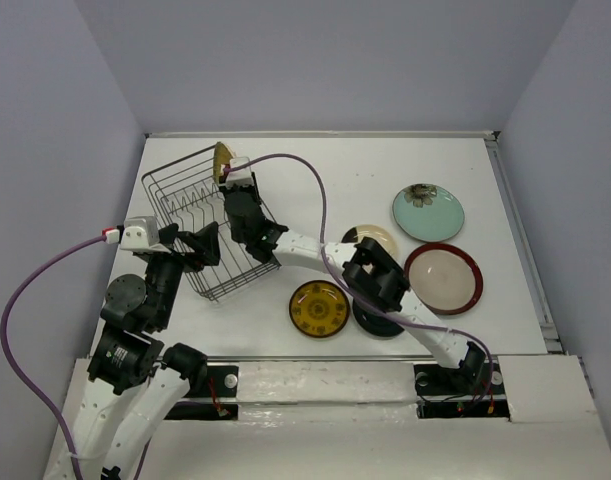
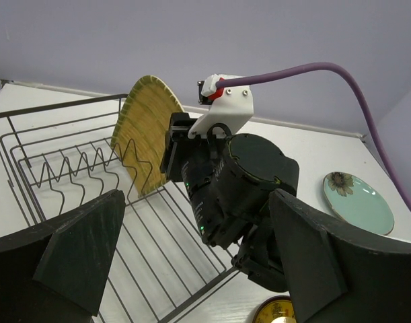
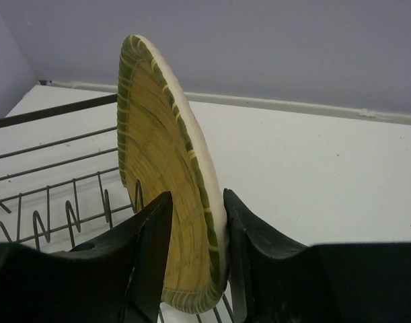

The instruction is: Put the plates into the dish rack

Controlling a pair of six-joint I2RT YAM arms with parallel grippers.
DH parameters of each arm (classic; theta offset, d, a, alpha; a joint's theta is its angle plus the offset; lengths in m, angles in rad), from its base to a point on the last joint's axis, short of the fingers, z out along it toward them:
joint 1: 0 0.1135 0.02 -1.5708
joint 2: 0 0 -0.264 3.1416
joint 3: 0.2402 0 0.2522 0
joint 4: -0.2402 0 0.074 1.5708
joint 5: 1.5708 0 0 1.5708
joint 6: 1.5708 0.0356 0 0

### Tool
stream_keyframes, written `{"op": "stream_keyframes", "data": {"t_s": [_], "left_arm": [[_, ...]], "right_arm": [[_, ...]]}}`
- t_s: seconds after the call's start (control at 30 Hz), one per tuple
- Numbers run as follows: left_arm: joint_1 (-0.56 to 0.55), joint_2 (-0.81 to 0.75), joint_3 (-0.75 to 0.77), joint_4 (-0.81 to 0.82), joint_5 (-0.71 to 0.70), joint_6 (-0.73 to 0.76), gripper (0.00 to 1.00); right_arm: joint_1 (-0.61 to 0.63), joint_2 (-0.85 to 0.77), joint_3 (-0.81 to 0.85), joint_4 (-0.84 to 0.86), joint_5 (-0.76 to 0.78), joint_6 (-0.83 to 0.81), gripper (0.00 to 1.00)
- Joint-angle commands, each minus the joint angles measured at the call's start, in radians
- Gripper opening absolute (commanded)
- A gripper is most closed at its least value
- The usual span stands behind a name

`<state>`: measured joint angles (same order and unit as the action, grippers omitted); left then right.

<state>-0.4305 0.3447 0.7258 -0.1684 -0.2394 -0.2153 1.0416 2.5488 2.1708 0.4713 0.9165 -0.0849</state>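
**Desk:** Where is the ribbed plate [image 3: 158, 155]?

**Me:** In my right claw [image 3: 196, 195], between its opening fingers [image 3: 148, 242]. It stands upright on edge at the far end of the rack [image 1: 175, 195], its lower rim down by the prongs [image 3: 70, 215].

**Desk:** And the left claw [image 2: 195, 262]?

**Me:** Spread wide and holding nothing, at the rack's near side. I cannot tell whether it touches the wire.

**Desk:** The others?

**Me:** All flat on the table [image 1: 285, 170], right of the rack. The teal plate [image 1: 427, 212] is farthest, then the patched plate [image 1: 370, 238] and the red-rimmed plate [image 1: 442, 277]. The patterned plate [image 1: 318, 308] is nearest me, and the black plate [image 1: 377, 322] is partly under my right arm [image 1: 305, 250].
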Motion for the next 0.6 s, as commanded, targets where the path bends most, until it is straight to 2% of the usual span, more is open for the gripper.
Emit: {"op": "stream_keyframes", "data": {"t_s": [0.0,0.1,0.2,0.3,0.47,0.53,0.57], "left_arm": [[0.001,-0.006,-0.009,0.049,-0.014,-0.001,0.99],[0.001,-0.006,-0.008,0.047,-0.015,0.001,0.99],[0.001,-0.009,-0.008,0.046,-0.023,0.002,0.99],[0.003,-0.009,-0.009,0.046,-0.028,0.002,0.99],[0.004,0.002,-0.014,0.044,-0.017,0.007,0.99],[0.003,0.007,-0.016,0.044,0.0,0.008,0.99],[0.003,0.01,-0.017,0.05,0.014,0.007,0.99]], "right_arm": [[0.006,-0.073,-0.04,-0.006,0.015,0.063,0.48],[0.006,-0.126,-0.061,-0.019,0.012,0.066,0.61],[0.006,-0.195,-0.124,-0.04,-0.03,0.082,0.67],[0.006,-0.348,-0.21,-0.144,-0.099,0.18,0.75],[-0.051,-0.585,-0.445,-0.264,-0.266,0.341,0.8],[-0.106,-0.663,-0.598,-0.321,-0.367,0.384,0.8],[-0.133,-0.744,-0.652,-0.367,-0.472,0.46,0.78]]}}
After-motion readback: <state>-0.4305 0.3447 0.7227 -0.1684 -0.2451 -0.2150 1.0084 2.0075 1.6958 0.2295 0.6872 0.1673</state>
